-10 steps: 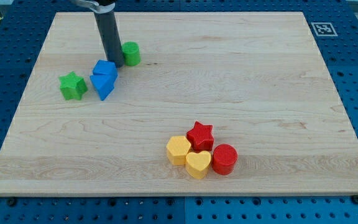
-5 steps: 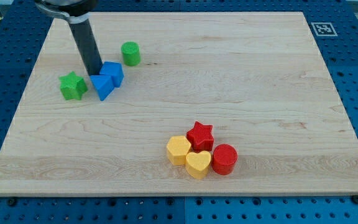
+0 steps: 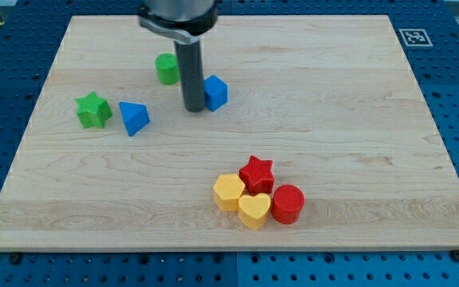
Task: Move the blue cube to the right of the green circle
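No claw fitted, so nothing held: my tip [image 3: 193, 109] touches the blue cube's [image 3: 215, 92] left side, green circle [image 3: 166, 68] up-left; cube lies right already.

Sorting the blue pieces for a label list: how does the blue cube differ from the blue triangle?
The blue cube is boxy and sits just right of my tip; the blue triangle is wedge-shaped, pointing toward the view's bottom, and lies beside the green star. Both share the same blue.

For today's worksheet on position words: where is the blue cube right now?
The blue cube sits in the board's upper-left part, right of the green circle, with my tip touching its left side.
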You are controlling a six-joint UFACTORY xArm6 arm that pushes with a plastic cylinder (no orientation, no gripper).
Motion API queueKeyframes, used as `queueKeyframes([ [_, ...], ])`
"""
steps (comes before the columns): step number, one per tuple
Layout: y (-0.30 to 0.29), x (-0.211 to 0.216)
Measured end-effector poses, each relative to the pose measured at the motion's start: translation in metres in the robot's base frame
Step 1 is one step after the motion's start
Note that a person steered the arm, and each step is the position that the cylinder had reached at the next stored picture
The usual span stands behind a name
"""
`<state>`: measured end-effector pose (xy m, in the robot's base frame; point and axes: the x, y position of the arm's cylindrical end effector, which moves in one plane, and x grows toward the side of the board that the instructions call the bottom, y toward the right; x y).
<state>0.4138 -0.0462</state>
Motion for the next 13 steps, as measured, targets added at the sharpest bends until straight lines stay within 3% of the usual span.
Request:
queueKeyframes([
  [4, 0.065, -0.008],
  [10, 0.071, -0.022],
  [13, 0.048, -0.027],
])
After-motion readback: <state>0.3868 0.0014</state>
